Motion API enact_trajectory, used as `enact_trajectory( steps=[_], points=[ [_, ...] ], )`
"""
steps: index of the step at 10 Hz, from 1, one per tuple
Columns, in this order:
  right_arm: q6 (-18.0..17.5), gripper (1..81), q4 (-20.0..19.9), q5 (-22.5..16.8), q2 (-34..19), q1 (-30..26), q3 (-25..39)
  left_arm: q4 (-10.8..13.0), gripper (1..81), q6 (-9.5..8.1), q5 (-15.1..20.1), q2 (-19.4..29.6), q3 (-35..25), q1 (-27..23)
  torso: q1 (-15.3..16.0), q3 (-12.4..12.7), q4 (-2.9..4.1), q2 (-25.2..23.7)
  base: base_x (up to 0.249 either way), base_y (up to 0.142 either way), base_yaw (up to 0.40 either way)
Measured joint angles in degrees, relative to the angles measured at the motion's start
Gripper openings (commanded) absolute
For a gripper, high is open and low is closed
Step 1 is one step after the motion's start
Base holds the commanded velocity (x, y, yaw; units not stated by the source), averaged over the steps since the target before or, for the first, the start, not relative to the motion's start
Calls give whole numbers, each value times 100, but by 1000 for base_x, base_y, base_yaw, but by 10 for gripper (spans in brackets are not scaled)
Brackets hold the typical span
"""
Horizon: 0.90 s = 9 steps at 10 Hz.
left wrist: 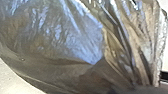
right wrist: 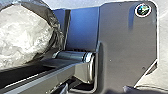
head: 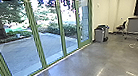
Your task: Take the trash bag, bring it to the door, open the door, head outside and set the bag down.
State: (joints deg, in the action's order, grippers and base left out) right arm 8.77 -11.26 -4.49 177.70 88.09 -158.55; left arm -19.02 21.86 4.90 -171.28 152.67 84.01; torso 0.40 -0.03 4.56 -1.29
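The shiny dark see-through plastic trash bag [left wrist: 62, 45] hung in loose folds close to the left wrist, and pale contents bulged near the robot's own plate in the right wrist view. How wide either claw was, or which one gripped the bag, I couldn't tell. Thin film rubbing that plate's edge might have torn. Tall green-framed glass panels [head: 38, 39], left and centre of the head view, looked closed; driving too near could have pinched the bag against a frame.
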Motion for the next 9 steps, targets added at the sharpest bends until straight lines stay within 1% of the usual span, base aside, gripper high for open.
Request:
enact_trajectory(
  steps=[5, 9],
  points=[
    [5, 811, 0, -2, -5, 0, 0, 4, 10, 0, -2, 2, 2, -2, 0, 0, 0, 0, 107, -69, 0],
    [7, 811, 2, -5, -5, 0, 0, 9, 10, 0, -5, 2, 2, -5, 2, 0, 0, 0, 107, 0, 0]
  ],
)
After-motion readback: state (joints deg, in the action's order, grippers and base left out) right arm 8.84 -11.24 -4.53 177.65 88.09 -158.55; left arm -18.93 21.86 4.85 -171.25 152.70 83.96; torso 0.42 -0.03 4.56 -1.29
